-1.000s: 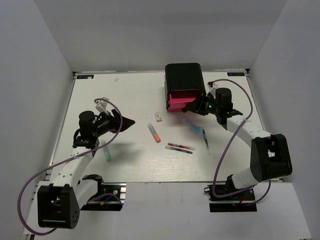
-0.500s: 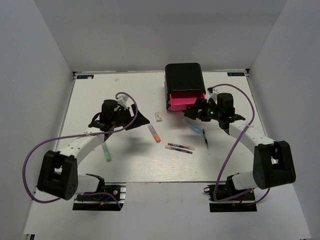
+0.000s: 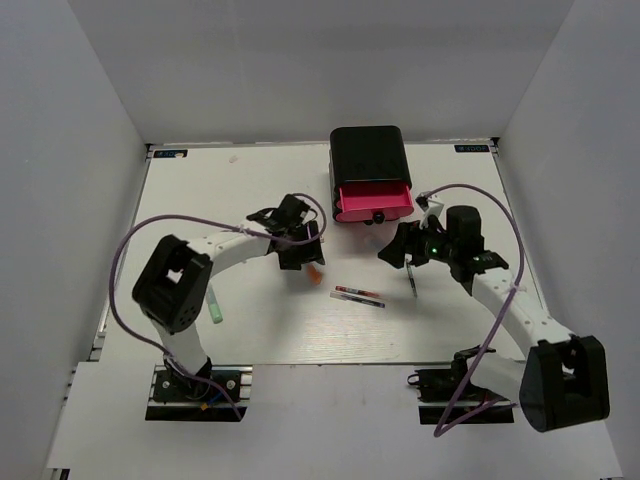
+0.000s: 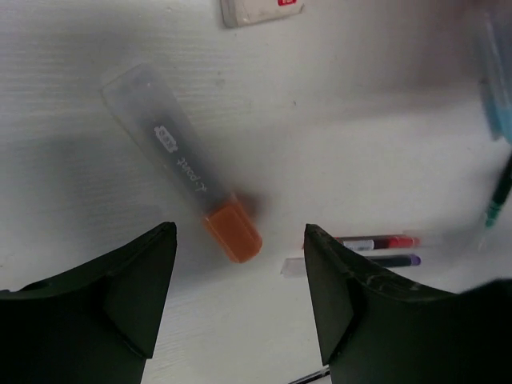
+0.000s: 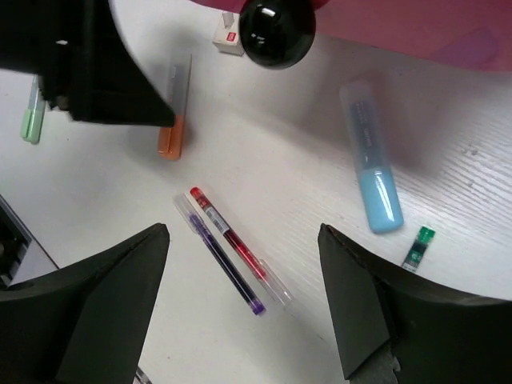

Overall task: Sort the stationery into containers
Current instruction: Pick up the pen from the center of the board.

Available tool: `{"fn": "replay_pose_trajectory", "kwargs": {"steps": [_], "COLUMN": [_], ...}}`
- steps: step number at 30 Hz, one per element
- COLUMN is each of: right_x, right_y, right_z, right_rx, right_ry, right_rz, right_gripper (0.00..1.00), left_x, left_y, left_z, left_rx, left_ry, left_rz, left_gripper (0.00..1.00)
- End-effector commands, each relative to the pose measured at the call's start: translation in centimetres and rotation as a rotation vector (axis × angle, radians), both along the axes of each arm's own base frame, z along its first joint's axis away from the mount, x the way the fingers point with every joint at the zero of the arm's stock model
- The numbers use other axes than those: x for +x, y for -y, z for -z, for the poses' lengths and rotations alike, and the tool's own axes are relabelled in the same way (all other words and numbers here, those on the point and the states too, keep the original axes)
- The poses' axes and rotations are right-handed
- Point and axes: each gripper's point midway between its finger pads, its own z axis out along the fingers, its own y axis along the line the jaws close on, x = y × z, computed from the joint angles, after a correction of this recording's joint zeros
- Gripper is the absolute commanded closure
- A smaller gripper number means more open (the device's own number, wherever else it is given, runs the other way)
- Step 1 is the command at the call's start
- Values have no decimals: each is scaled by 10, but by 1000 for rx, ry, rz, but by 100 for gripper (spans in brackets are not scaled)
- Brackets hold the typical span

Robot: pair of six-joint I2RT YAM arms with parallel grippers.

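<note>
The containers are a black cabinet [image 3: 368,158] at the back, with one pink drawer [image 3: 375,199] pulled out and its black knob [image 5: 277,30] facing me. My left gripper [image 4: 238,232] hangs open just above the orange-tipped marker [image 4: 188,164], with nothing between its fingers. A white eraser [image 4: 262,10] lies just beyond it. My right gripper [image 5: 242,232] is open and empty above a red pen [image 5: 236,244] and a purple pen [image 5: 220,256]. A blue marker [image 5: 370,164] lies in front of the drawer. A light green marker [image 3: 214,305] lies far left.
A thin dark green pen [image 3: 411,278] lies to the right of the two pens, partly under my right arm. In the top view my left gripper [image 3: 303,255] and right gripper [image 3: 395,250] stand about a hand's width apart. White walls close in the table.
My left arm has swung right from the table's left side to above the orange-tipped marker. My right gripper has opened and backed off from the drawer knob, and the drawer still stands open.
</note>
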Motion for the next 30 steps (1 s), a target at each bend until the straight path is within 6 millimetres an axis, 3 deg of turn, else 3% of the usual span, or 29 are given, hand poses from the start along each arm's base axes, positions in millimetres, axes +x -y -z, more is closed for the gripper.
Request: {"fn": "replay_pose_trajectory", "kwargs": {"steps": [1,7,11,13,14,18,20,23,25,28,30], "right_x": [-2,-5,-5,-5,-5,-4,-5,-4,-5,-12,-13], "right_y": [6,18,23,26,27,31,33,34,35,30,28], "right_z": [-20,-40,-49,-55,-55,-60,-63,-63,-62,-60,-56], "right_rx": [-19,-4,7,15,14,18,19,20,8,3,-18], "right_ry": [138,231,249,259,264,280,290,295,303,310,316], "right_rz": [-37,-5,10,20,22,38,37,33,19,-48,-91], "right_gripper": [19,17,16,16,16,16,16,16,13,12,12], "left_x": [9,6,0,-3,-5,-10,-17,-9,-3,14,19], "left_y": [-13,-12,-12,-15,-14,-18,-27,-30,-30,-17,-11], "left_z": [3,26,37,43,47,45,42,7,-20,-87,-120], "left_rx": [164,304,349,366,378,398,415,381,366,308,300], "left_ry": [-14,-57,-75,-92,-96,-87,-86,10,86,261,350], "left_rz": [-88,-104,-98,-95,-96,-94,-98,-98,-41,68,139], "left_gripper": [25,26,34,47,60,86,91,100,100,100,100]}}
